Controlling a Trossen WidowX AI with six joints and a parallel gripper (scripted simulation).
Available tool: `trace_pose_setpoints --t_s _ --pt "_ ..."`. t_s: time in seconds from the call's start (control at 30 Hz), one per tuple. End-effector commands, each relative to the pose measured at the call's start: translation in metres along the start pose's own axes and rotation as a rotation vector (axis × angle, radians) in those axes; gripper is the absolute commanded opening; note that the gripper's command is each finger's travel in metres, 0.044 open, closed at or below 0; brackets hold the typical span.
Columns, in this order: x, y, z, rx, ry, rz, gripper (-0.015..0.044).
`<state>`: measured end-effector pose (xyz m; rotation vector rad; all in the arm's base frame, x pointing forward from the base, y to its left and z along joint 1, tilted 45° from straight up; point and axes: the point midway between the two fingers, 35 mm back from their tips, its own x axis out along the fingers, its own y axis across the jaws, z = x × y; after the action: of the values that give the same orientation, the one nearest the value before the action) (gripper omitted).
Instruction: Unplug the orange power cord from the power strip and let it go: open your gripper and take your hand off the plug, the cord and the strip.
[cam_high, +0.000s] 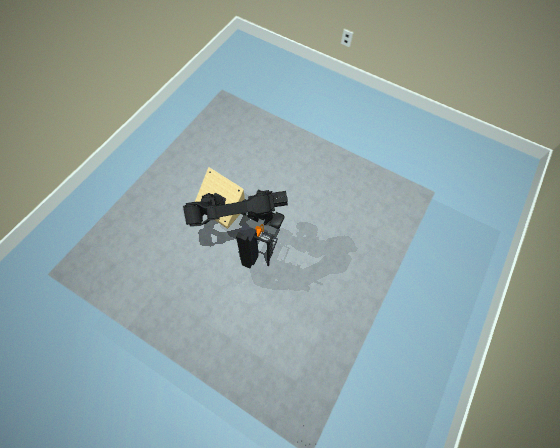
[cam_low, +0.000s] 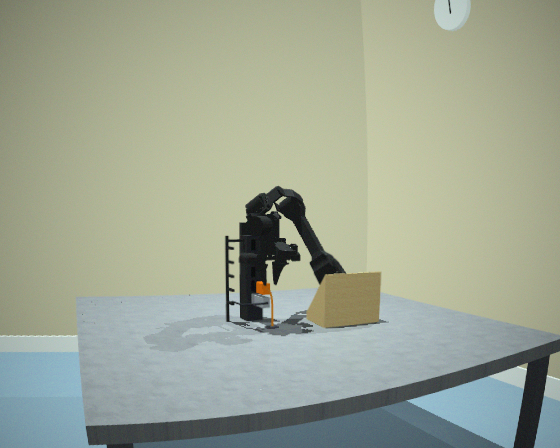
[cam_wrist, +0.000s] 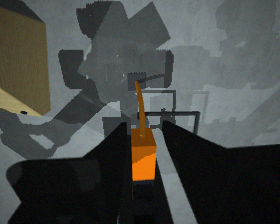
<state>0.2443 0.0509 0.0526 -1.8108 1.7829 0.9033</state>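
Note:
The orange plug (cam_high: 259, 230) (cam_low: 262, 288) (cam_wrist: 143, 162) sits low against the side of the upright black power strip (cam_high: 247, 253) (cam_low: 246, 270). Its orange cord (cam_low: 272, 311) (cam_wrist: 142, 110) bends down to the table. My gripper (cam_wrist: 144, 125) points down beside the strip and is partly open, with nothing gripped. In the wrist view the plug shows in the gap between the two dark fingers. In the exterior view one fingertip hangs just above and to the right of the plug; the other is in front of the strip, lost dark against dark. Whether the fingers touch the plug cannot be told.
A thin black rack (cam_high: 268, 252) (cam_low: 227, 280) with short pegs stands next to the strip. A small pale grey piece (cam_low: 260, 300) is just below the plug. A wooden wedge block (cam_high: 227, 185) (cam_low: 352, 300) (cam_wrist: 25, 55) stands by the arm's base on the grey table (cam_high: 200, 310) (cam_low: 350, 365).

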Motion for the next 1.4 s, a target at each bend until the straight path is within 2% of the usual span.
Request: trace_pose_setpoints --t_s 0.0,0.53,1.07,1.2,1.37 --pt "-0.002 0.0 -0.008 0.0 0.0 -0.008 0.016" --pt "-0.002 0.0 -0.034 0.0 0.002 -0.007 0.016" --pt "0.01 0.0 -0.035 0.0 0.003 -0.007 0.016" --pt "0.009 0.001 -0.034 0.001 0.002 0.001 0.0055" --pt "0.009 0.001 -0.034 0.001 0.002 0.001 0.0022"
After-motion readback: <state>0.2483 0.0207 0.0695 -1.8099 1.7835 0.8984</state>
